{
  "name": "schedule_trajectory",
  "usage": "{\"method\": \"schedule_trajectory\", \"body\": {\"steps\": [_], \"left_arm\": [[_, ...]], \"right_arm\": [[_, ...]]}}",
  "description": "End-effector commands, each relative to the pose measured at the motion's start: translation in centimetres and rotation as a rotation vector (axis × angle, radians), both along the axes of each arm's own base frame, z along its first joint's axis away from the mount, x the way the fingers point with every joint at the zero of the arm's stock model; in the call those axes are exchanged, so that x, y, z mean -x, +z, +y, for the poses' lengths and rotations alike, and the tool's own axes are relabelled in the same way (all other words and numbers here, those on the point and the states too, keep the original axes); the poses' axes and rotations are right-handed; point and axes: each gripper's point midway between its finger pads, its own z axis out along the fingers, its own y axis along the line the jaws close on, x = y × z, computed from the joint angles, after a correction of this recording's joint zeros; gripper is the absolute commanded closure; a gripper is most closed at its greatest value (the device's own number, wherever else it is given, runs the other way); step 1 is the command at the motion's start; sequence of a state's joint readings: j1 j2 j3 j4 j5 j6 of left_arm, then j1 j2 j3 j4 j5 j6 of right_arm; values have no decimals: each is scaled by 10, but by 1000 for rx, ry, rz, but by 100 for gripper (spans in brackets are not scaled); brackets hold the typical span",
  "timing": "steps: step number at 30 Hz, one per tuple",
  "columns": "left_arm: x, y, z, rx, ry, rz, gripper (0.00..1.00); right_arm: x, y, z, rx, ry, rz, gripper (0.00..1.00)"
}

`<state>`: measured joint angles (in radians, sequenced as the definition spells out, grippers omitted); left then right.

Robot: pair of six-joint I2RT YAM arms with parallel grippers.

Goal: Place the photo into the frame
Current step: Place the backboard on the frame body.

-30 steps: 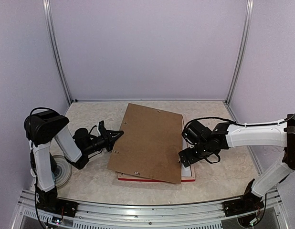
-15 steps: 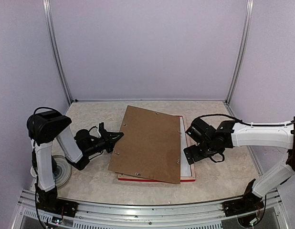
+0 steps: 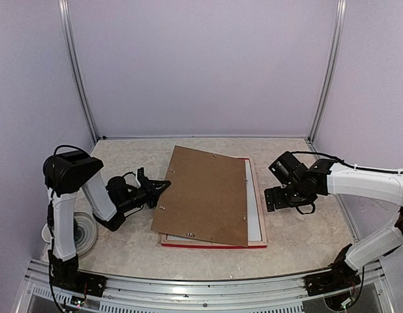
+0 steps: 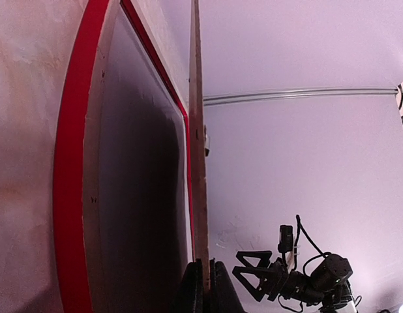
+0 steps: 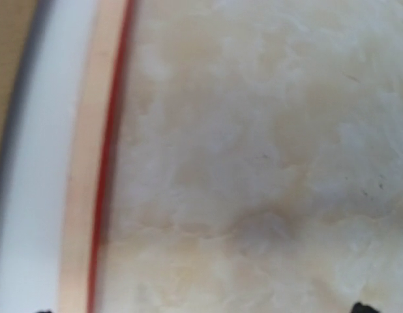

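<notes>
1. frame [image 3: 214,246]. Lies face down at the middle of the surface [image 3: 299,241]. Its red face shows only as a thin line along the near rail, and pale wood shows along the right rail. Judged to lie face down so that its open back can take the contents.

2. photo [image 3: 253,207]. Inside the frame with its white back up, seen as a white strip against the frame's right rail. The rest is covered. The wrist view toward the frame's left rail is deep in shadow, so it may sit square in the recess there, but that cannot be confirmed.

3. backing board [image 3: 205,195]. Brown cardboard lying askew over the frame. Its left edge overhangs the frame's left rail and is raised off it; its right edge stops short of the right rail. Judged to be held up so it can be squared and lowered onto the photo.

4. left gripper [image 3: 161,189]. Just outside the frame's left rail. The jaws are pinched tight on the raised edge of the backing board, which stands edge-on between them in the wrist view. The photo lies below and to the right of these jaws, under the board and untouched.

5. right gripper [image 3: 272,199]. Just outside the frame's right rail, over bare surface. The jaws are spread wide and hold nothing. The photo's white strip lies just left of them, with the wooden rail between. Judged to be standing clear while the board settles.
</notes>
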<state>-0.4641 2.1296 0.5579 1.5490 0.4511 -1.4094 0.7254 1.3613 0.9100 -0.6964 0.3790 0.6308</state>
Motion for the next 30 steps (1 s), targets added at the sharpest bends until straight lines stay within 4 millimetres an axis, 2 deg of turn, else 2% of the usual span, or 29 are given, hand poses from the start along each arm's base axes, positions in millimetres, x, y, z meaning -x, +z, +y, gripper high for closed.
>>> {"method": "schedule_trajectory", "body": {"steps": [1,8,12,18,24,30], "left_arm": [[-4,69,6,150,27,-273,100],[-11,62,5,156,40,-256,100],[-14,56,2,159,34,-239,100],[-16,49,3,153,34,-226,100],[-16,48,1,156,24,-223,100],[-15,44,0,152,18,-214,100]], "right_arm": [[-3,-2,-8,-34,-47,-7,1],[-14,-11,-8,-36,-71,1,1],[-31,-11,-4,-11,-72,-21,1],[-83,-3,-4,74,-109,-75,1],[-139,3,6,106,-116,-113,1],[-181,-9,21,137,-115,-116,1]]}}
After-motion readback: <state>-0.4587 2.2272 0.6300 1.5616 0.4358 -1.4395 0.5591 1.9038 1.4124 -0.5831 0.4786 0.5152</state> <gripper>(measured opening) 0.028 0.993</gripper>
